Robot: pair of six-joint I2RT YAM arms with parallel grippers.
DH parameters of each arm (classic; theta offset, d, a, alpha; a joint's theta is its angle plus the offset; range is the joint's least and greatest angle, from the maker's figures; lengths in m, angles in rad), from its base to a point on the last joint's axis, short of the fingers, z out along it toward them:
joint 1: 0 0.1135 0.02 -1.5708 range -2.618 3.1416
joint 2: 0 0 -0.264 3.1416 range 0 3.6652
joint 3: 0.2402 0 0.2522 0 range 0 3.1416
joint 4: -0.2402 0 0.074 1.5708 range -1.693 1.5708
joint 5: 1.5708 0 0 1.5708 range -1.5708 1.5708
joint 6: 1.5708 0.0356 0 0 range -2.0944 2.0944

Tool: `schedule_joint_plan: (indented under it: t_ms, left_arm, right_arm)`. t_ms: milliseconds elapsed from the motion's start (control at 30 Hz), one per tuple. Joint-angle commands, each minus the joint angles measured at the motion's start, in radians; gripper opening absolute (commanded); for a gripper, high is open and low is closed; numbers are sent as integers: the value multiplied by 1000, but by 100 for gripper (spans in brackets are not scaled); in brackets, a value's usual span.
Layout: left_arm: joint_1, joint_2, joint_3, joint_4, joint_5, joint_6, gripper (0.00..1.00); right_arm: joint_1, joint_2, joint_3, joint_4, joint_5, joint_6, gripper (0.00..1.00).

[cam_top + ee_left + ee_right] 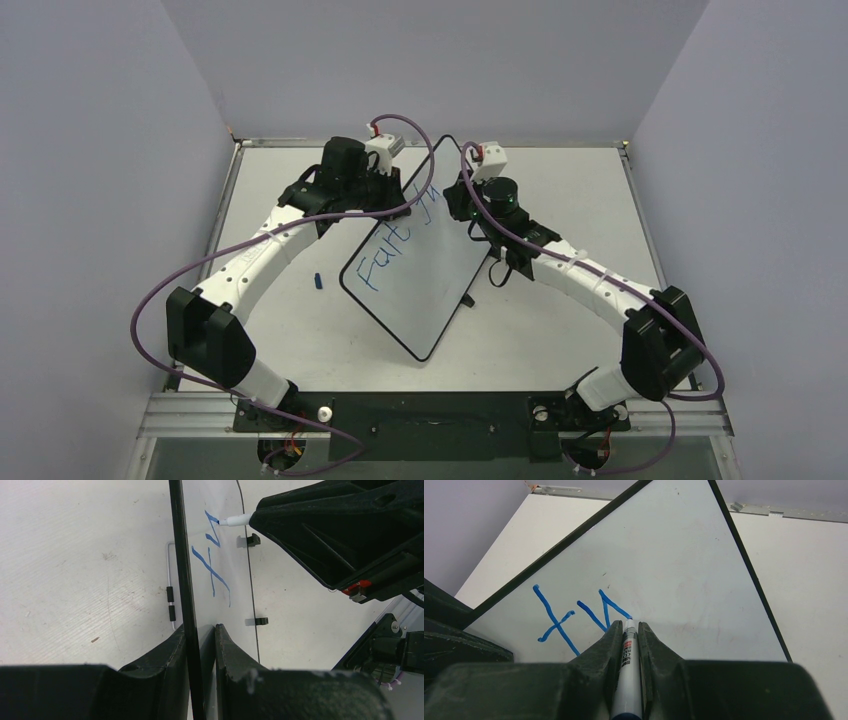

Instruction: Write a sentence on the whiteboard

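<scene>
The whiteboard (432, 300) sits slantwise in the middle of the table (300, 340). The left gripper (200, 630) is closed almost fully onto its black frame at the far left edge. The right gripper (630, 626) is clamped tight on a marker (628, 665), whose tip touches the board at the end of a fresh blue stroke. The sentence (392, 252) shows "Fait" and then an "f" with a half-made letter after it. To write this word well, the pen probably needs light, even pressure and short strokes matching the earlier letters. The left grip should hold firm so the board does not slide. The line runs toward the far corner, so the letters likely need close spacing.
</scene>
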Motion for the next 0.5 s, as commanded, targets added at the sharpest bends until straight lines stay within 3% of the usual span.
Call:
schedule_joint_plan:
  t_ms: [0,467]
  left_arm:
    - [3,-47,17,90,-57,101,0]
    - [3,-43,17,88,-61,103,0]
  right_arm:
    - [-3,-65,41,4,6,-1,0]
    - [-16,-53,58,68,8,32,0]
